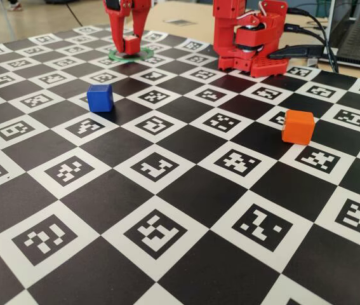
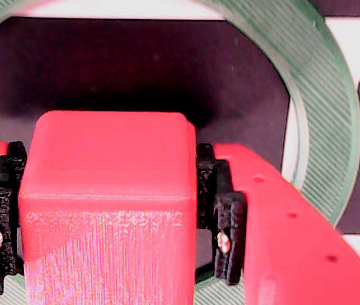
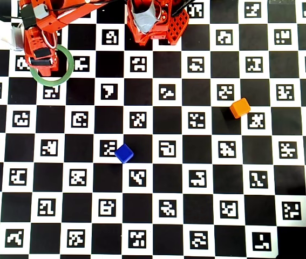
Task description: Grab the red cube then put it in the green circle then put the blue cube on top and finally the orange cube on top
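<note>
My gripper is clamped on the red cube, black pads pressing both its side faces in the wrist view. The cube sits over the open centre of the green ring; ring wall curves around behind and to the right of it. Can't tell if the cube bottom is touching the board or just above it. In the fixed view the cube is between my fingers right at the ring, far end of the checkered board. Overhead: my arm covers only part of the ring, top left. Blue cube sits mid-board, well apart from the ring. Orange cube is off to the right, also well apart.
</note>
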`<state>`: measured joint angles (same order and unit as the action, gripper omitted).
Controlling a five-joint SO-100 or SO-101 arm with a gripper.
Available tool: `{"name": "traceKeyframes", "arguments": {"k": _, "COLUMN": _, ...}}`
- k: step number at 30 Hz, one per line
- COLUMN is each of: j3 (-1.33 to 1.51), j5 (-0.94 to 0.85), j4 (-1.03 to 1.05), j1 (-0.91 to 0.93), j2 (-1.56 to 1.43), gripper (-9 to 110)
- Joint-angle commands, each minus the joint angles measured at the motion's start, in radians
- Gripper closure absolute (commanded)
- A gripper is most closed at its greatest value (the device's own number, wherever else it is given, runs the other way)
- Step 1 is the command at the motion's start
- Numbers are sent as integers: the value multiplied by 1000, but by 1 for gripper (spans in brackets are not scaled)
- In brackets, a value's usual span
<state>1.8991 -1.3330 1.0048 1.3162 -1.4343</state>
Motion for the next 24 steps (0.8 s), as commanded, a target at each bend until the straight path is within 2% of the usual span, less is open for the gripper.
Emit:
{"name": "traceKeyframes", "arguments": {"k": 1, "j3": -3, "j5": 9, "j4": -28, "j1": -9, "j2": -26, "gripper": 94}}
{"name": "traceKeyframes", "arguments": {"k": 24, "j3": 25, "j5": 18, "j4": -78, "j1": -17, "j2": -25, "gripper": 94}}
